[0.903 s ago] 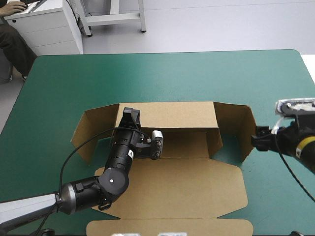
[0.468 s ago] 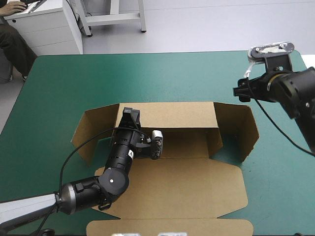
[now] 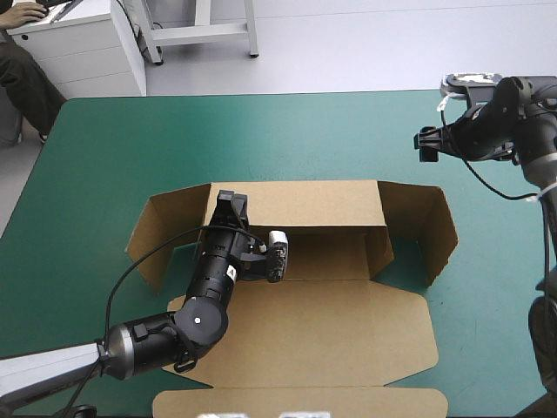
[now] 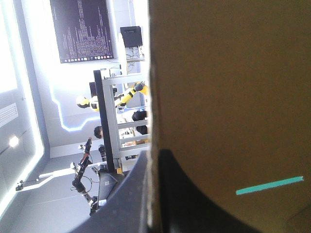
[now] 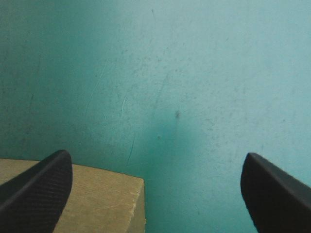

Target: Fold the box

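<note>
The brown box (image 3: 322,331) lies open in mid-table, its back wall (image 3: 305,202) raised and a side flap (image 3: 426,226) standing at each end. My left gripper (image 3: 231,202) is at the back wall's top edge, shut on it. In the left wrist view the board (image 4: 228,97) runs edge-on between the black fingers of this gripper (image 4: 153,165). My right gripper (image 3: 425,144) hangs above the teal-green cover beyond the right flap and touches nothing. Its own view shows this gripper (image 5: 156,156) open, with one box corner (image 5: 87,199) below it.
The teal-green cover (image 3: 261,139) stretches wide between the box's back wall and the table's far edge. The box's front lid flap (image 3: 300,402) reaches the near edge. My left arm lies across the box floor.
My right gripper has left the right flap's outer edge, come down and swung toward the table's far right corner. The flap has leaned slightly outward. The left arm has not moved.
</note>
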Controlling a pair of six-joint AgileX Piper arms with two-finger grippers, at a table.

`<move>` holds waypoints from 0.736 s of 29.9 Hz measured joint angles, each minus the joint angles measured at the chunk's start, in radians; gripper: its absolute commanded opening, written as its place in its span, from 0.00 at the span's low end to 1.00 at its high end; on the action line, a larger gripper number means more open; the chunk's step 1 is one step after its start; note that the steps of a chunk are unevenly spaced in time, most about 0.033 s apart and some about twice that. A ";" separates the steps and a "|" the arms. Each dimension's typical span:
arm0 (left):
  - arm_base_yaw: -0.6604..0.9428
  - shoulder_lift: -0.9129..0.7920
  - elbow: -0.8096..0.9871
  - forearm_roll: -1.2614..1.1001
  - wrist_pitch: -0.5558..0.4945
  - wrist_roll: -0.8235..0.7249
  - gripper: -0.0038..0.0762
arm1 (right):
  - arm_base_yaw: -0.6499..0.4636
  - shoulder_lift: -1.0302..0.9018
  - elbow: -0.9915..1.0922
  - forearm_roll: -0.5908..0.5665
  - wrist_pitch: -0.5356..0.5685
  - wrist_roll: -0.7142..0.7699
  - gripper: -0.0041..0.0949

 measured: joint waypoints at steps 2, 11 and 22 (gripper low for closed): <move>0.000 0.000 0.000 0.000 0.000 0.000 0.04 | -0.006 0.030 0.007 0.034 0.003 -0.033 0.91; 0.000 0.000 0.000 0.000 0.002 0.000 0.04 | -0.008 -0.016 0.131 0.084 0.003 -0.082 0.91; -0.001 0.000 0.000 0.000 0.005 -0.007 0.04 | -0.025 -0.105 0.232 0.047 0.002 -0.085 0.91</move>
